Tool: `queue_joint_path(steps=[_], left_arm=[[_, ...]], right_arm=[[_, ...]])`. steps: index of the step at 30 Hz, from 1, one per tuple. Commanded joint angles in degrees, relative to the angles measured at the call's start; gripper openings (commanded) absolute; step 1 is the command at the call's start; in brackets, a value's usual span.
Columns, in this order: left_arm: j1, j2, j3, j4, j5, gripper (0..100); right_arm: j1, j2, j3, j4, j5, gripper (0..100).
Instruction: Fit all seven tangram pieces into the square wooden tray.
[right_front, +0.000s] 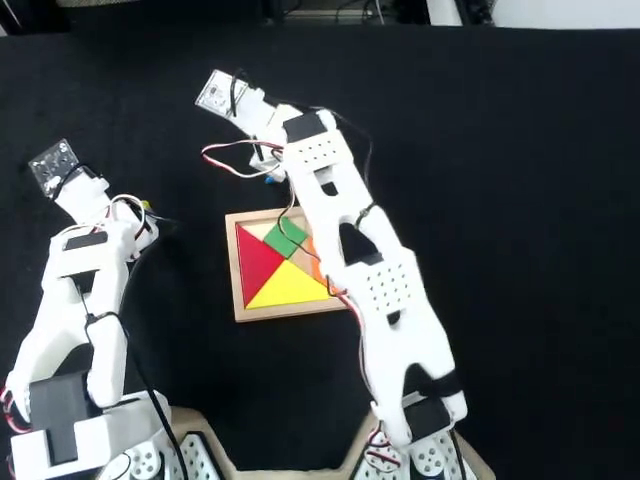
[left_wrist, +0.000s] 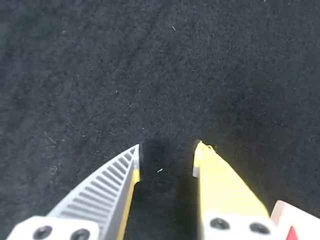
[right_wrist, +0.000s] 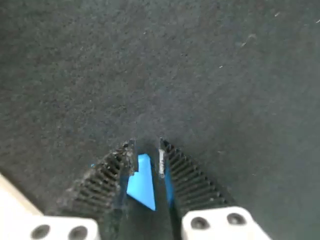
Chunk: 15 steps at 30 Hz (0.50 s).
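Right pincer (right_wrist: 146, 146) clamps blue piece (right_wrist: 141, 184), long axis along jaws; left pincer (left_wrist: 168, 148) parted, empty.

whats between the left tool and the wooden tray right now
Nothing lies there. In the high view, a stretch of bare black cloth separates the left tool from the wooden tray.

table cloth (right_front: 520, 150): black fabric, matt, fuzzy, lint-specked | tray (right_front: 232, 272): pale bare wood, smooth | tangram pieces (right_front: 258, 262): painted, flat satin colour | arms (right_front: 385, 285): white moulded plastic, matt, perforated | left gripper (left_wrist: 166, 160): ribbed grey and yellow plastic | right gripper (right_wrist: 146, 150): ribbed dark plastic | blue piece (right_wrist: 141, 186): smooth, slight sheen
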Motion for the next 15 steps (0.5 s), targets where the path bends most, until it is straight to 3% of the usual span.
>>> queue_joint_path(steps=[1, 10, 15], left_arm=[[-0.57, -0.26, -2.77, -1.05, 0.79, 18], [-0.40, -0.26, -2.77, -1.05, 0.79, 18], [-0.40, -0.26, -2.77, -1.05, 0.70, 18]], right_arm=[[-0.62, 2.24, -7.87, 2.99, -0.62, 6.7], [4.22, 10.59, -19.03, 17.23, 0.09, 6.7], [10.29, 11.30, -26.77, 31.56, 9.67, 4.3]])
